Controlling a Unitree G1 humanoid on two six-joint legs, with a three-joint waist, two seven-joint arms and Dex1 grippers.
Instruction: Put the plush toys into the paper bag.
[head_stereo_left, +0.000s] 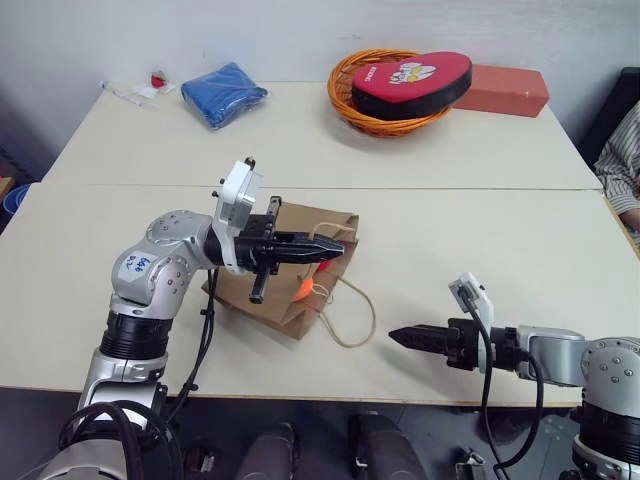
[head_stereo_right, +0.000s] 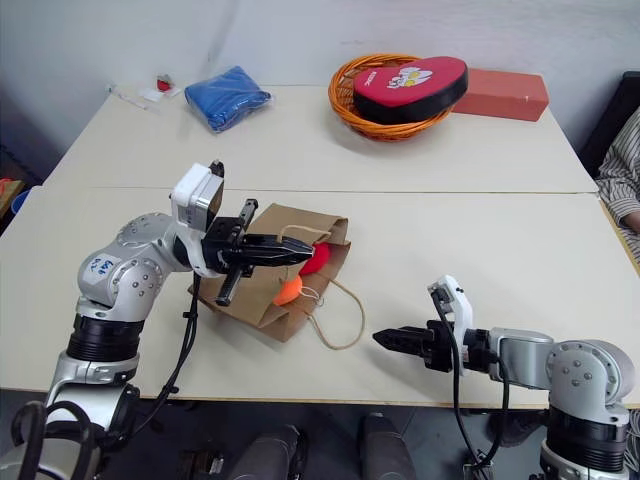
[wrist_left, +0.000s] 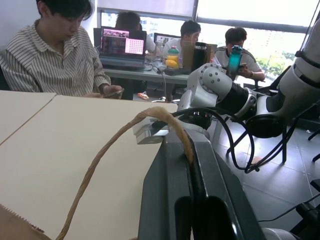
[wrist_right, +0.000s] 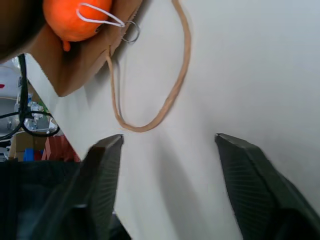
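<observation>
The left arm reaches across toward the right, its gripper (head_stereo_right: 305, 254) level and pointing right, the 2 black fingers (wrist_left: 200, 165) pressed together on a cord handle (wrist_left: 115, 145). The right arm lies low, its gripper (head_stereo_left: 398, 337) pointing left and slightly down, its 2 fingers (wrist_right: 102, 170) spread apart and holding nothing

Bright, even light; soft shadows; near foreground blurred.

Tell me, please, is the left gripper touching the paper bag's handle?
Touching: the left wrist view shows the handle pinched between the shut left gripper.
</observation>
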